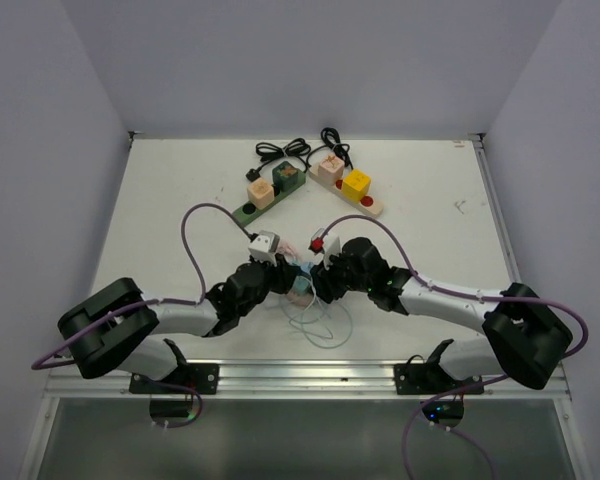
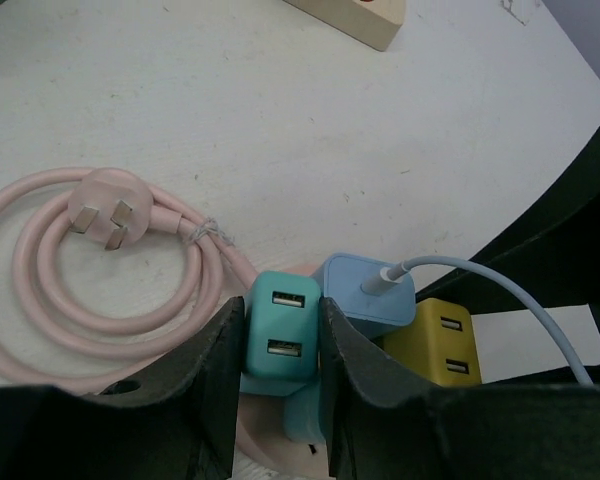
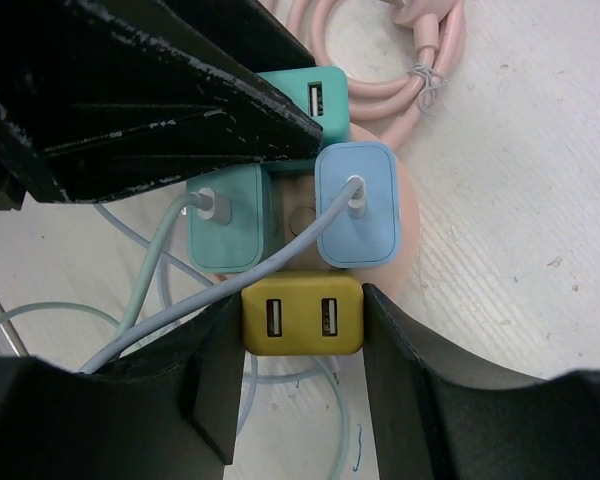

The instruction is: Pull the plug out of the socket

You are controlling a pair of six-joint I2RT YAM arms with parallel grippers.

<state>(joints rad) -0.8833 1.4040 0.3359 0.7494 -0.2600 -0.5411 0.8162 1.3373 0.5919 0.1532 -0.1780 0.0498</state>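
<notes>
The socket is a round pink block [image 3: 406, 215] with several USB plugs in it. My left gripper [image 2: 281, 345] is shut on the teal two-port plug [image 2: 283, 322], one finger pressed on each side of it. My right gripper [image 3: 302, 335] is shut on the yellow two-port plug [image 3: 302, 315], its fingers touching both sides. Between them sit a blue plug [image 3: 356, 205] and a second teal plug [image 3: 226, 222], each with a pale cable. In the top view both grippers [image 1: 285, 275] [image 1: 322, 278] meet over the socket [image 1: 302, 292] at the table's near middle.
The socket's pink cord [image 2: 50, 300] lies coiled beside it, its wall plug [image 2: 105, 212] loose on the table. Pale blue cables [image 1: 318, 325] loop toward the near edge. A green power strip [image 1: 270, 197] and a beige one [image 1: 348, 187] with cube plugs lie farther back.
</notes>
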